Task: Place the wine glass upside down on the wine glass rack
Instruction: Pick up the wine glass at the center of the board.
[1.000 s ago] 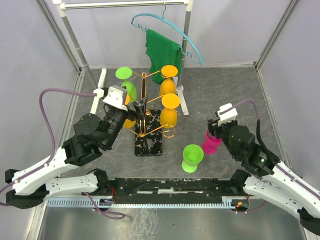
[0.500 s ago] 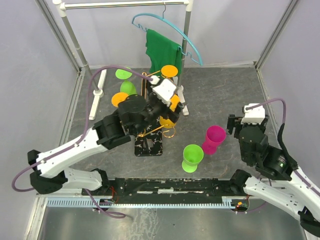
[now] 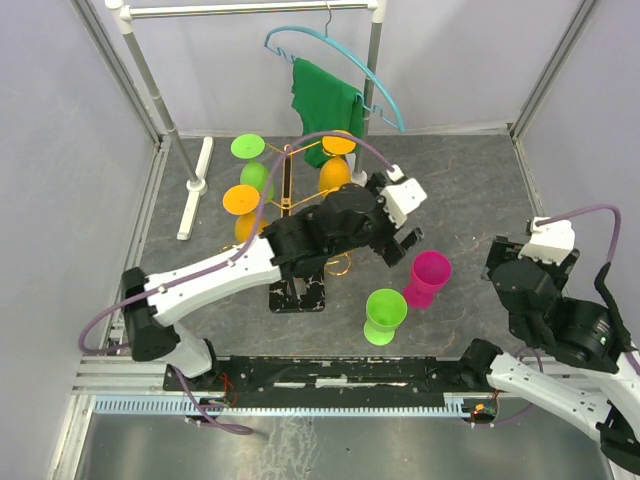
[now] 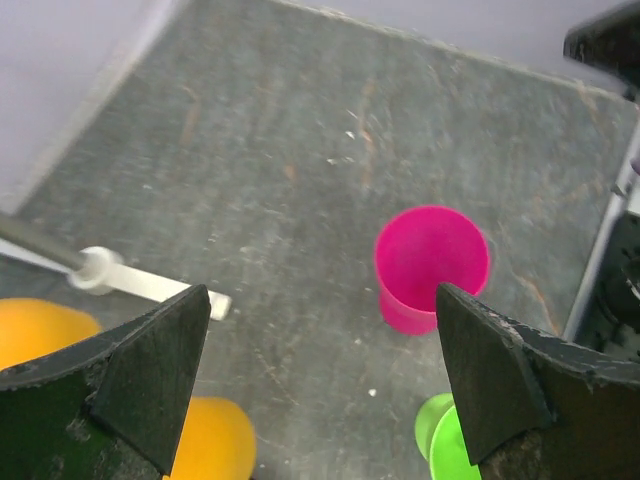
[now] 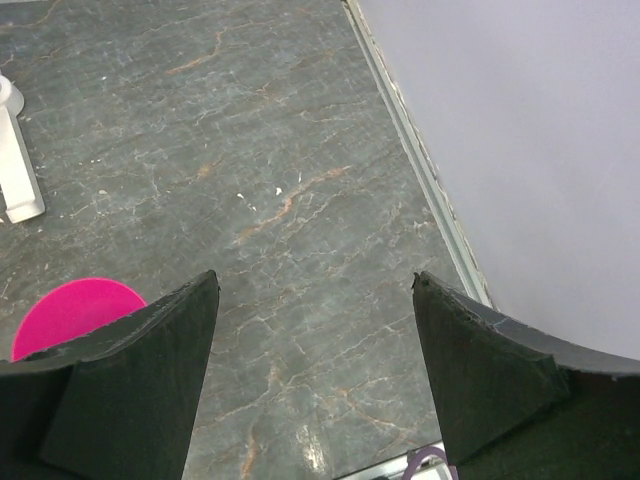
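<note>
Top external view, mid-frame: the left gripper (image 3: 402, 245) hangs over the table (image 3: 480, 190), jaws spread and empty, just beside the upright pink wine glass (image 3: 428, 277). The wine glass rack (image 3: 297, 292) stands left of centre. At lower right, the right gripper (image 5: 315, 282) also has its jaws released.

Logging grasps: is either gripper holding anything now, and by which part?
Nothing is held. The left gripper and right gripper are both open and empty; the pink plastic wine glass stands free.

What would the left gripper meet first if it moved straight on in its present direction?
Probably the pink wine glass, slightly right of the left gripper midline; otherwise the grey table. Depth is unclear.
</note>
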